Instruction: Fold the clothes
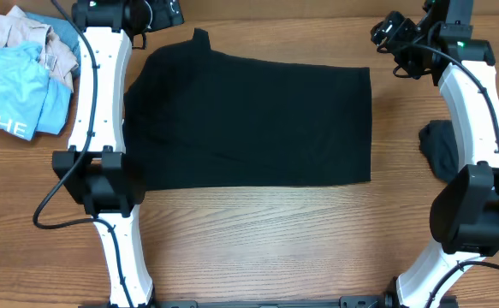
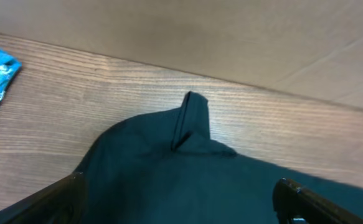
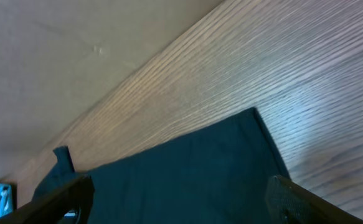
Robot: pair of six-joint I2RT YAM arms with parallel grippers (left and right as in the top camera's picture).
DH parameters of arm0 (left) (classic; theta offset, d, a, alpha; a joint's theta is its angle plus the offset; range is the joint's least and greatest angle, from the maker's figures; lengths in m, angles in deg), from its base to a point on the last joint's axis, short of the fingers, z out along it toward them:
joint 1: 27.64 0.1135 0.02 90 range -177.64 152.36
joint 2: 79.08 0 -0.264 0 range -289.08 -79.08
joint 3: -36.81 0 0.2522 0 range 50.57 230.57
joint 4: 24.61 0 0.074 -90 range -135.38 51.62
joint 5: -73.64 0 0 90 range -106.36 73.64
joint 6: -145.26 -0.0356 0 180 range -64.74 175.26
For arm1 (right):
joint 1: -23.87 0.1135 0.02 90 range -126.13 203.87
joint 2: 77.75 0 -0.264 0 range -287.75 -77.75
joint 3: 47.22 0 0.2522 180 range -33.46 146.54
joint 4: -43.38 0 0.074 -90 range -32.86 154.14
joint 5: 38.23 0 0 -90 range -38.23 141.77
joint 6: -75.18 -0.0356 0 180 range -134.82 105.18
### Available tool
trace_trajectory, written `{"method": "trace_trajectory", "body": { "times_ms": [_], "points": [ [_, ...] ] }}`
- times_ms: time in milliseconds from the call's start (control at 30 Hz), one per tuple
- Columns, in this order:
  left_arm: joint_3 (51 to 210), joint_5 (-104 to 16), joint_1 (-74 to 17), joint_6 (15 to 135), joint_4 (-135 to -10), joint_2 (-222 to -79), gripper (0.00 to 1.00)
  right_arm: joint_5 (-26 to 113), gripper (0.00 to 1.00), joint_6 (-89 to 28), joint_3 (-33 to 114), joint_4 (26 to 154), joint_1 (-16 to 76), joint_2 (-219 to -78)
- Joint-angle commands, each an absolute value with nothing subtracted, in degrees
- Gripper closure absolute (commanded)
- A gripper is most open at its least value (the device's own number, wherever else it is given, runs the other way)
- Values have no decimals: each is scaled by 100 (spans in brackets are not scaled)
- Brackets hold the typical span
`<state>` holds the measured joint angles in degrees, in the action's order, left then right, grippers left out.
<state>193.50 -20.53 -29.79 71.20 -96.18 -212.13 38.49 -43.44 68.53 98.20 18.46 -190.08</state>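
Observation:
A black garment (image 1: 249,120) lies flat on the wooden table (image 1: 266,248) as a wide rectangle, with a small tab sticking out at its far left corner (image 1: 200,36). My left gripper (image 1: 151,15) is at the far left above that corner, open and empty; its wrist view shows the garment (image 2: 187,180) and the tab (image 2: 193,115) between the spread fingers (image 2: 181,199). My right gripper (image 1: 399,38) is at the far right beyond the garment's far right corner (image 3: 253,115), open and empty (image 3: 181,196).
A pile of clothes lies at the far left: a light blue shirt (image 1: 14,90) with white letters and a beige garment (image 1: 26,34). A dark grey crumpled garment (image 1: 444,145) lies at the right edge by the right arm. A wall runs along the table's far edge (image 2: 181,31).

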Motion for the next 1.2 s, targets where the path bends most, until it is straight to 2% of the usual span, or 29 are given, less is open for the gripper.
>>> {"method": "trace_trajectory", "body": {
  "times_ms": [0, 67, 333, 567, 967, 1067, 1100, 1167],
  "points": [
    [19586, -1959, -3016, 6322, -9277, -21653, 0, 3843, 7, -4172, 6978, 9940, 1945, -19093],
    [19586, -1613, -3021, 6290, -8931, -22037, 1, 3860, 7, -4132, 6978, 10239, 1947, -19268],
    [19586, -1878, -2861, 6270, -8212, -23191, 4, 3926, 7, -4130, 6963, 10998, 1947, -19458],
    [19584, -2239, -2723, 6270, -7865, -23537, 7, 3926, 7, -4006, 6963, 11437, 1947, -19458],
    [19578, -2195, -2713, 6159, -7790, -23805, 13, 3921, 7, -4008, 6963, 11700, 1949, -19458],
    [19578, -2193, -2719, 6163, -7777, -23808, 23, 3924, 7, -4008, 6963, 11682, 1947, -19458],
    [19578, -2193, -2719, 6165, -7768, -23808, 32, 3924, 8, -4008, 6963, 11675, 1949, -19458],
    [19580, -2191, -2717, 6218, -7766, -23805, 56, 3924, 23, -4008, 6963, 11450, 1947, -19458]
  ]
}}
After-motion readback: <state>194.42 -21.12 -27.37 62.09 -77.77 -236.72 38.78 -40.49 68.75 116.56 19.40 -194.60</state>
